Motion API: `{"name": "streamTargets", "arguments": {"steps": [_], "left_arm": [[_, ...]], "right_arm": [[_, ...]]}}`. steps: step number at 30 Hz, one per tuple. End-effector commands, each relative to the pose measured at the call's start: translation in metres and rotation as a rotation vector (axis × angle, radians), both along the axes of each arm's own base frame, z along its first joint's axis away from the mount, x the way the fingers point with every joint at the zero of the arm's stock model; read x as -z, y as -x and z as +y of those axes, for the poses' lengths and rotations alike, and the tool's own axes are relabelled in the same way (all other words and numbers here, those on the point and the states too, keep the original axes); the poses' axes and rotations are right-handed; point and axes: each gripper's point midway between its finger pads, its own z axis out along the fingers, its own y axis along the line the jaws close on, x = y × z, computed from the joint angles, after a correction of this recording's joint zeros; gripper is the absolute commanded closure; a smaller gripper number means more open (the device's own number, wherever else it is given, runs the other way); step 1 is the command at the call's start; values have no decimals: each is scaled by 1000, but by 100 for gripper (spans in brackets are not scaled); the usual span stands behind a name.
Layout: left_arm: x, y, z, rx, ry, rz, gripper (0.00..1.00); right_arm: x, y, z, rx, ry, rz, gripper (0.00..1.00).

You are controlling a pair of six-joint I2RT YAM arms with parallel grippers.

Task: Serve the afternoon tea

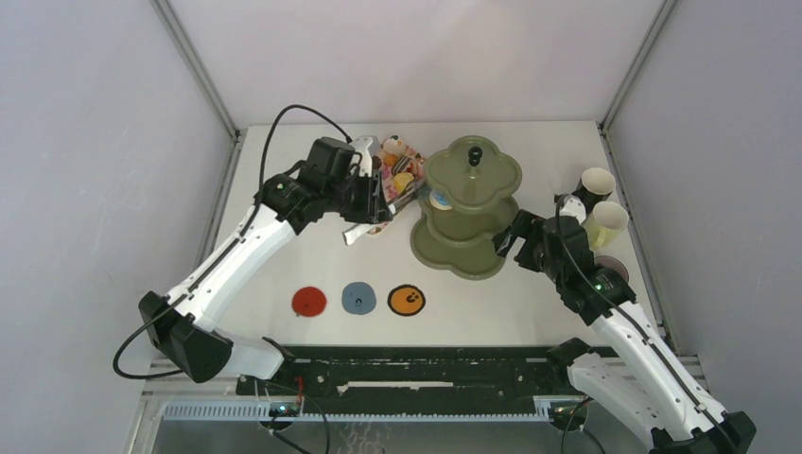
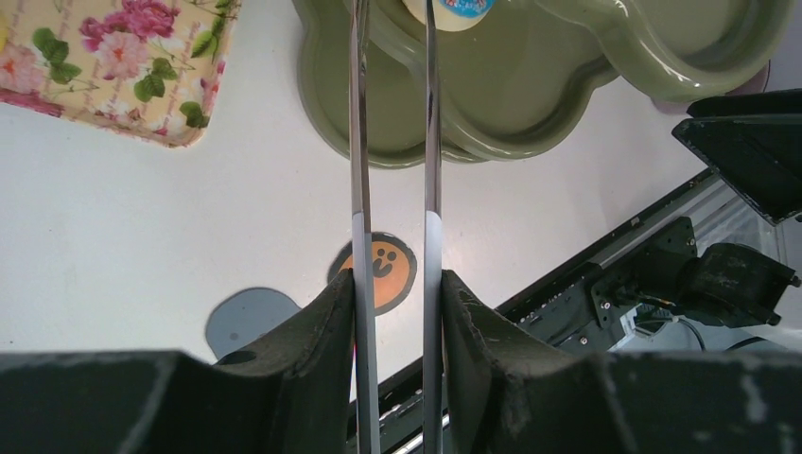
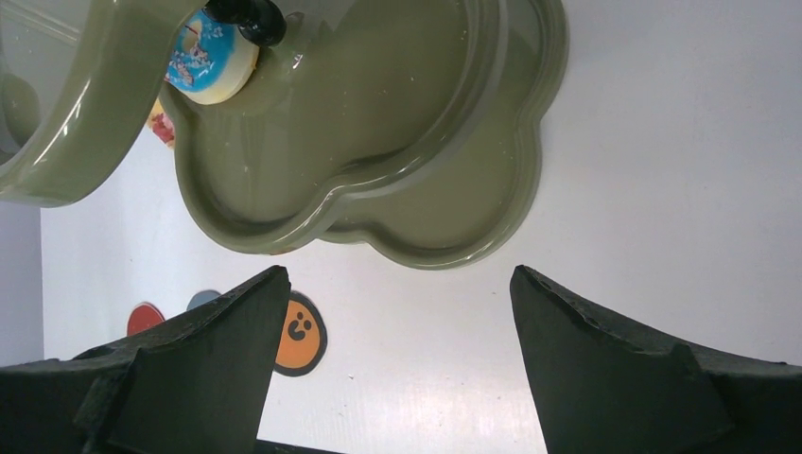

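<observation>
Silver metal tongs [image 2: 360, 142] are clamped in the left gripper [image 2: 395, 284], over the olive-green three-tier scalloped stand [image 1: 492, 180].
A blue-iced toy donut [image 3: 210, 59] is seen on its middle tier; the right gripper [image 3: 397, 312] is spread wide and empty beside the lowest tier.

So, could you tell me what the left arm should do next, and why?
Probably draw the tongs back toward the floral tray for another treat: their arms stand apart, the blue-iced donut already lies on the stand, more treats wait there.
</observation>
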Motion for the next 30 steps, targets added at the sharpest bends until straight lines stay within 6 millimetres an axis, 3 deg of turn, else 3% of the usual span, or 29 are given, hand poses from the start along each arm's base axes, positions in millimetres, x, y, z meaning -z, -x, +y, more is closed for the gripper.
{"name": "streamTargets", "arguments": {"steps": [1, 5, 15, 20, 26, 30], "left_arm": [[-48, -4, 2, -6, 99, -109, 61], [-48, -6, 15, -46, 94, -103, 62], [-36, -26, 83, -273, 78, -100, 65], [-2, -47, 127, -469, 10, -45, 64], [39, -75, 153, -597, -16, -3, 63], [42, -90, 153, -596, -25, -12, 62]], "right_arm": [[-11, -7, 9, -25, -27, -48, 6], [-12, -7, 9, -30, -24, -51, 6], [-11, -8, 7, -25, -15, -50, 6], [-10, -7, 7, -22, -17, -47, 6], [-13, -5, 4, -10, -15, -57, 6], [-13, -4, 2, -7, -14, -57, 6]]}}
